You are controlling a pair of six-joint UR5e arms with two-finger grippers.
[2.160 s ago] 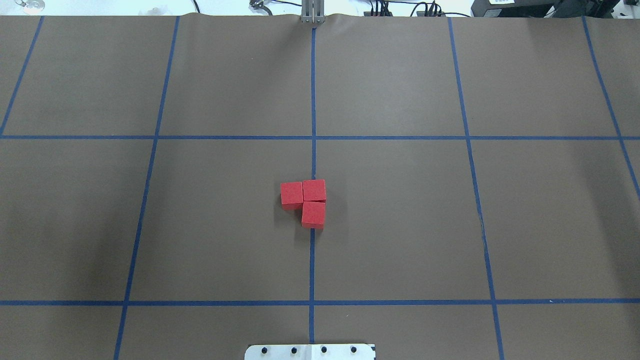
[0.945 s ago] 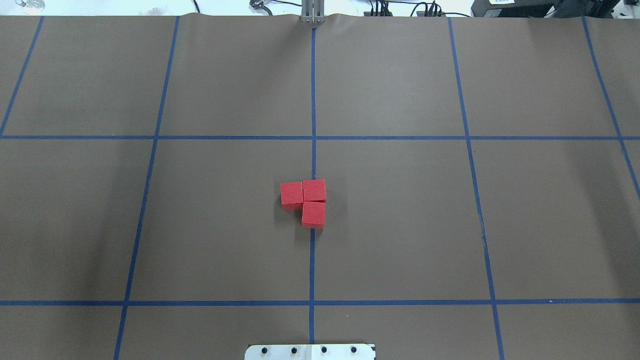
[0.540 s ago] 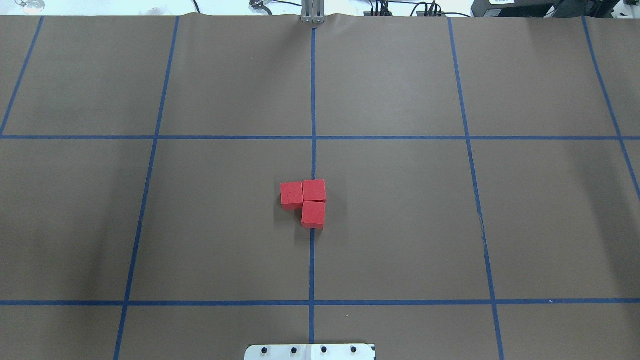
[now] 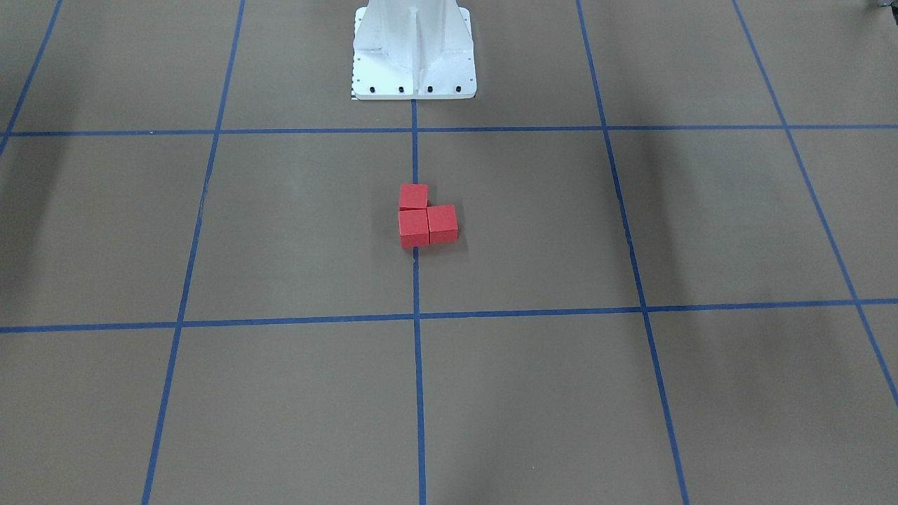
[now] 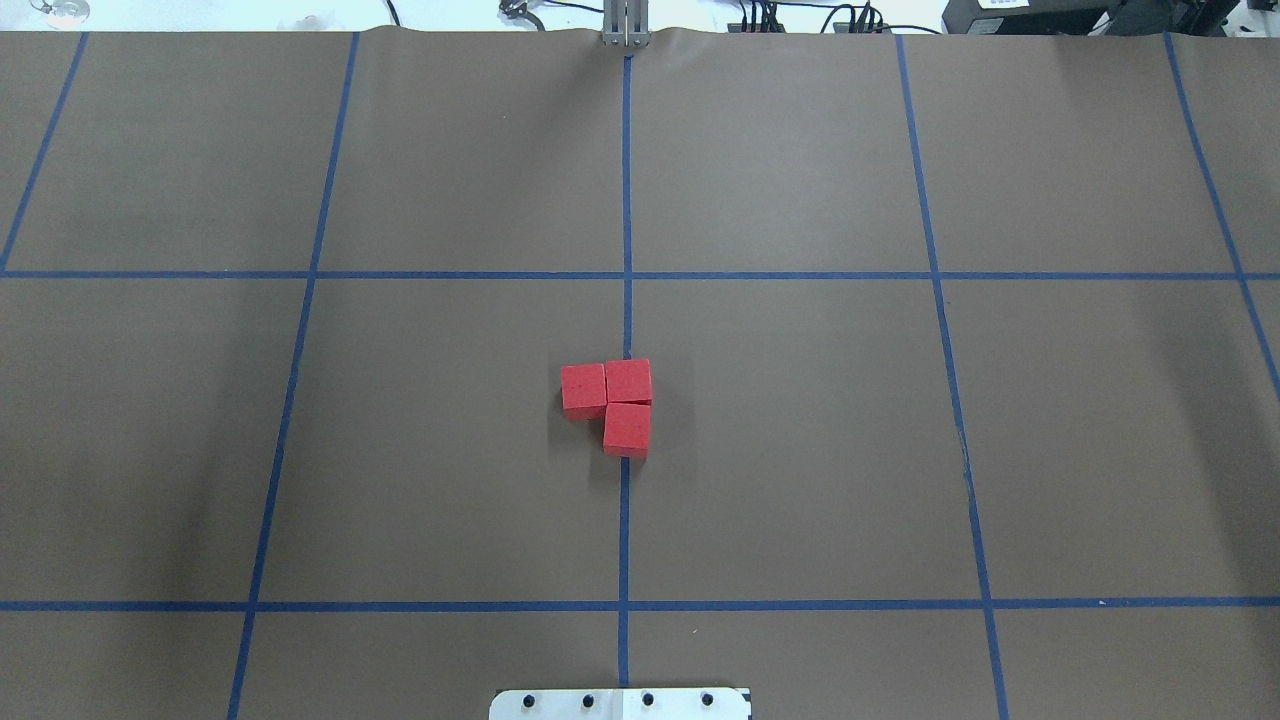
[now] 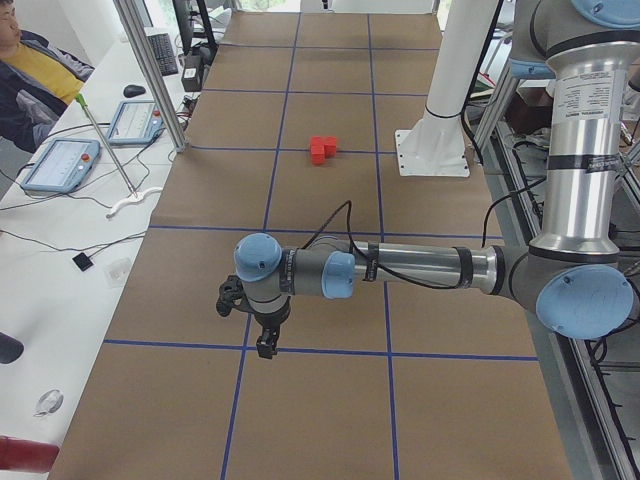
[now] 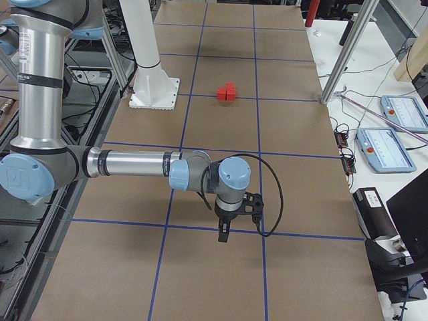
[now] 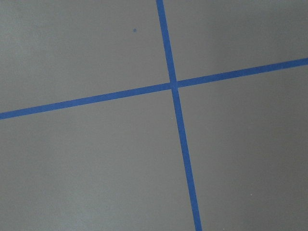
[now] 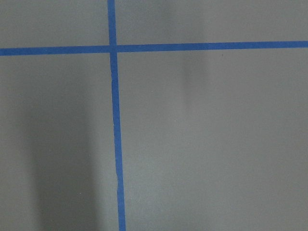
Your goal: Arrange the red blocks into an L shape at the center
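Three red blocks touch one another in an L on the brown floor at the center, on the middle vertical tape line [image 5: 625, 520]. The corner block [image 5: 628, 380] has one block [image 5: 583, 388] at its left and one [image 5: 627, 428] on its near side. The front-facing view shows the same cluster [image 4: 414, 228]. My left gripper [image 6: 263, 345] hangs far from the blocks [image 6: 322, 150] over a tape crossing, and I cannot tell its state. My right gripper [image 7: 223, 234] also hangs far from the blocks [image 7: 227, 92], and I cannot tell its state. Both wrist views show only floor and tape.
The white metal base [image 5: 620, 703] stands at the near edge behind the blocks. A person [image 6: 30, 70] sits at the white side bench with teach pendants [image 6: 60, 163]. Metal posts [image 7: 344, 57] and more pendants [image 7: 388, 148] flank the other side.
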